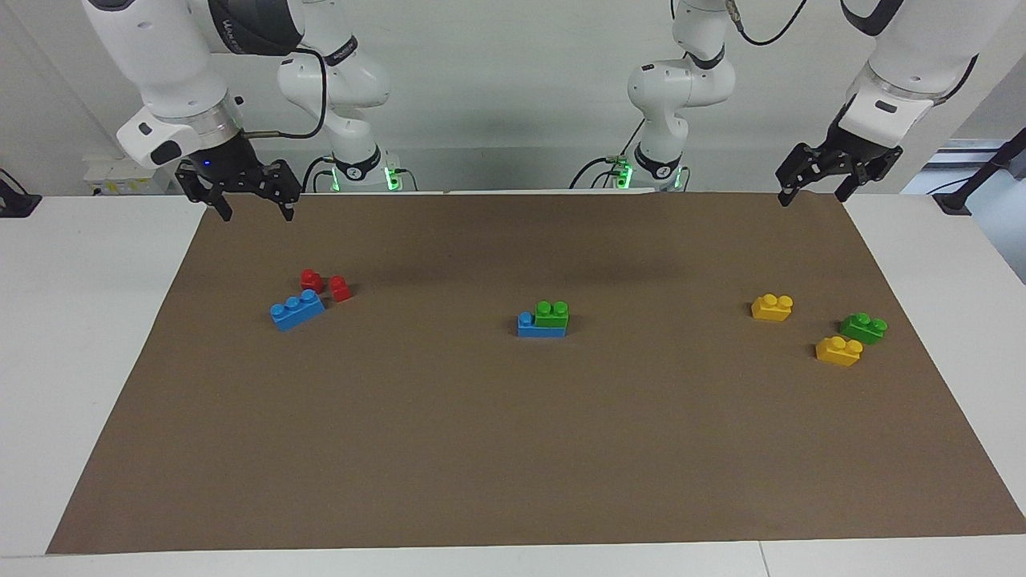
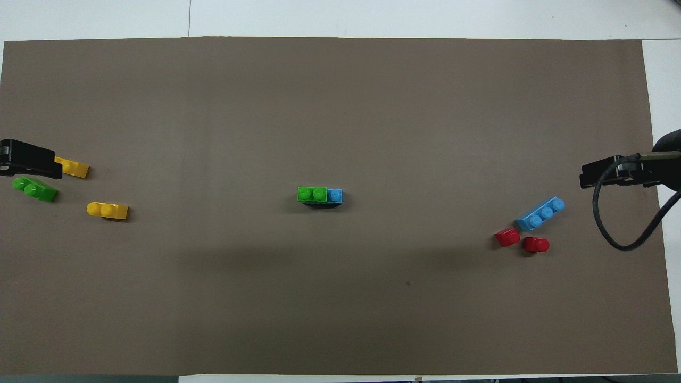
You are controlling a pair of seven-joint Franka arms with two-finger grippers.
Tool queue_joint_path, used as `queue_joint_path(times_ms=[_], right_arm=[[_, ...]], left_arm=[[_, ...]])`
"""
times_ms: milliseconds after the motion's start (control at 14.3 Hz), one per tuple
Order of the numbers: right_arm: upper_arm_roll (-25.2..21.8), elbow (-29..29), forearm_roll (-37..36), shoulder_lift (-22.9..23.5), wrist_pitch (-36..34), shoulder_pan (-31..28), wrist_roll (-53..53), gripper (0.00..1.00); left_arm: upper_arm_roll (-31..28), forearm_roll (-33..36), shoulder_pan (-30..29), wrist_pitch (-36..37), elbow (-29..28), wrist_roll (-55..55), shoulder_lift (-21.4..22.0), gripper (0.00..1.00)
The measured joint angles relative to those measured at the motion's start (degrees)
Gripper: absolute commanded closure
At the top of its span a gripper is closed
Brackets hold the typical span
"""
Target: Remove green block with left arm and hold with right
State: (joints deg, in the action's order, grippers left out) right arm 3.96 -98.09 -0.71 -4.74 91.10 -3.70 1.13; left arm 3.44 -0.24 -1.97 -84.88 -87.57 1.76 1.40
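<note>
1. Green block (image 1: 552, 313) (image 2: 312, 193): mid-mat, seated on one end of a blue brick (image 1: 531, 325) (image 2: 334, 196), one blue stud exposed.
2. Left gripper (image 1: 816, 188) (image 2: 32, 159): raised over the middle of the mat's short edge at the left arm's end, fingers spread, holding nothing.
3. Right gripper (image 1: 255, 207) (image 2: 606, 173): raised over the middle of the mat's short edge at the right arm's end, fingers spread, holding nothing.
4. Second green brick (image 1: 863, 328) (image 2: 35, 189): loose between two yellow bricks (image 1: 772, 307) (image 2: 108, 210), toward the left arm's end.
5. Long blue brick (image 1: 296, 308) (image 2: 540, 213): beside two red pieces (image 1: 326, 284) (image 2: 521, 240), toward the right arm's end.
</note>
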Motion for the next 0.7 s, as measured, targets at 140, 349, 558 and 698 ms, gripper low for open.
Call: queue_joint_path(times_ms=[140, 349, 558, 698], right_arm=[[0.0, -0.03, 0.0, 0.0, 0.0, 0.0, 0.0, 0.0], [0.01, -0.04, 0.0, 0.0, -0.03, -0.19, 0.0, 0.0], [-0.01, -0.03, 0.0, 0.0, -0.02, -0.64, 0.0, 0.0], [0.02, -0.03, 0.0, 0.0, -0.02, -0.66, 0.37, 0.0]], left_arm=[[0.0, 0.0, 0.0, 0.0, 0.0, 0.0, 0.0, 0.0], [0.09, 0.0, 0.05, 0.0, 0.0, 0.0, 0.0, 0.0], [0.2, 0.0, 0.07, 0.0, -0.18, 0.86, 0.02, 0.0], [0.58, -0.02, 0.21, -0.04, -1.17, 4.4, 0.33, 0.0]])
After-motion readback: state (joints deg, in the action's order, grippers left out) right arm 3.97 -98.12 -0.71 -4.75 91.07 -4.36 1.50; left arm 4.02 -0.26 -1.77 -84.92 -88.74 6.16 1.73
